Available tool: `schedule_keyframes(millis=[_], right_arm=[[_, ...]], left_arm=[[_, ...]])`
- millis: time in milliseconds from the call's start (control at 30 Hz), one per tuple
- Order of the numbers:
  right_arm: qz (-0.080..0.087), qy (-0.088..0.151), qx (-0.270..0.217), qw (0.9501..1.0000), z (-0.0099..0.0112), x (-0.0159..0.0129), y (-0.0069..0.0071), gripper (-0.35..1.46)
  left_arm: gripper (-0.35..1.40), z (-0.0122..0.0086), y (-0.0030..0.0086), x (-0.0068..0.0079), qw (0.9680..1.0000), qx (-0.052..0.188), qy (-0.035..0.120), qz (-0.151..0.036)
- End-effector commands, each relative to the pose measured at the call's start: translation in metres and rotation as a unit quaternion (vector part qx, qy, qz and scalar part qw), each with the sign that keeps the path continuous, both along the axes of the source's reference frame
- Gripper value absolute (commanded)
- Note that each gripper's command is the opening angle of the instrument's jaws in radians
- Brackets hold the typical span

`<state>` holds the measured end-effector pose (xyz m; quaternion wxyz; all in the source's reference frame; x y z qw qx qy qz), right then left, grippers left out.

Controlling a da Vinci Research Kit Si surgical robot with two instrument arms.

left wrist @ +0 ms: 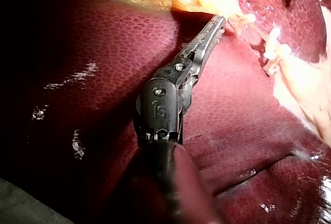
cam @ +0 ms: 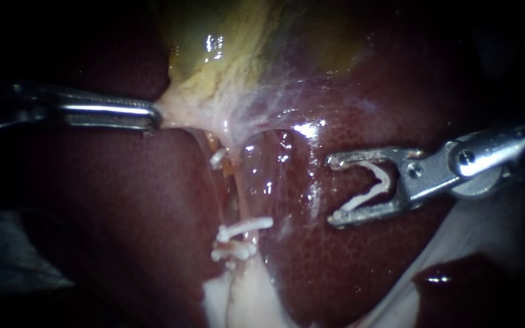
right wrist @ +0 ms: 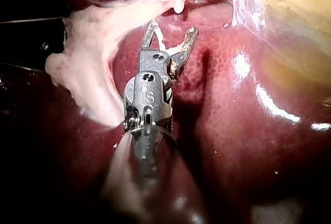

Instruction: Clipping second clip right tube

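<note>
Right tube [cam: 247, 185]: thin, wet, translucent strand over the liver [cam: 347, 273], with a seated clip [cam: 245, 226] low on it. Judged soft, slippery and easily torn.

Your right instrument [cam: 334, 190] stands beside it, apart, jaws wide around a loaded clip [cam: 387, 181].

Your left instrument [cam: 152, 116] pinches the gallbladder [cam: 214, 54] edge.

Straddle the tube squarely above the seated clip.

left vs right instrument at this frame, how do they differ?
Left instrument has its pincer closed flat on pale tissue at the gallbladder's lower edge. Right instrument has its pincer spread wide around an open white clip. Left instrument lies level; right instrument slants in. Left instrument is anchored to tissue; right instrument sits over the liver, short of the nearest tube. Both are slim and metal.
</note>
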<state>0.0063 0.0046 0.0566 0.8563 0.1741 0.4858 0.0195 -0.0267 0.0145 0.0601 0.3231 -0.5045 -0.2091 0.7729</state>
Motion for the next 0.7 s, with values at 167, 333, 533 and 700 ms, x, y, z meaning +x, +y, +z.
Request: schedule_keyframes(millis=[167, 333, 533, 700], right_arm=[[-0.012, 0.004, 0.052, 0.9986, 0.0012, 0.0021, -0.0008, 0.5], [0.008, -0.011, 0.105, 0.9943, 0.0032, 0.0048, -0.0015, 0.5], [0.034, -0.018, 0.156, 0.9869, 0.0061, 0.0072, -0.0022, 0.5], [0.052, -0.018, 0.189, 0.9805, 0.0083, 0.0087, -0.0022, 0.5]], left_arm=[[-0.35, 0.0002, -0.0003, -0.0004, 1.0, -0.001, 0.0, -0.001], [-0.35, 0.0001, -0.0003, -0.0004, 1.0, -0.001, 0.001, -0.001], [-0.35, 0.0001, -0.0005, -0.0005, 1.0, -0.001, 0.001, -0.001], [-0.35, -0.0001, -0.0006, -0.0006, 1.0, -0.001, 0.001, -0.002]])
